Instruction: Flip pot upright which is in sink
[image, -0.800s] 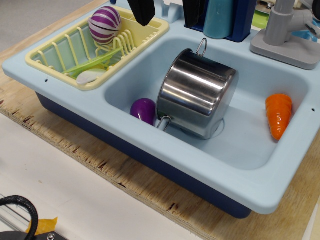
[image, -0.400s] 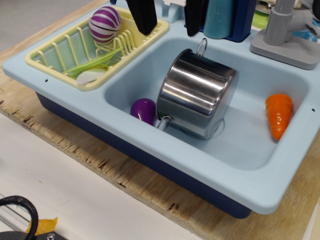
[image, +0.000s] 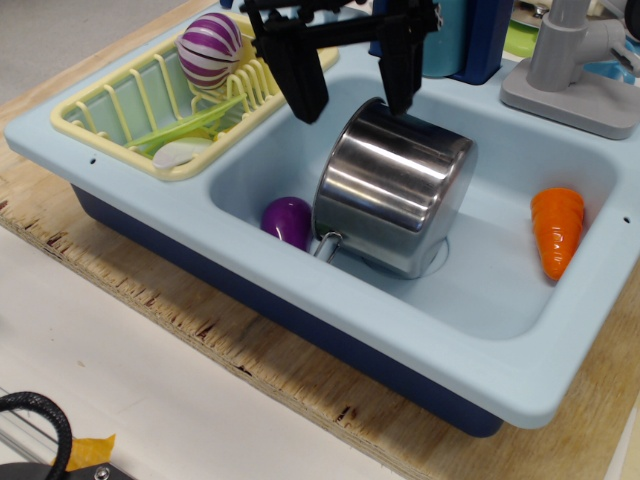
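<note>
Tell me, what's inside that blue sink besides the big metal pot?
In the sink the pot lies tipped over, a purple toy vegetable touching its left side and an orange carrot lying apart on the right. The open gripper hangs above. The pot hides the floor beneath it.

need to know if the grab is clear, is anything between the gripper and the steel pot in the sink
Nothing visible. The open black gripper hangs right over the tipped shiny steel pot in the light blue sink; the purple toy vegetable lies low beside it.

Lab bench, toy sink (image: 150, 120) on plywood board (image: 300, 375), black cable (image: 40, 415)
</note>
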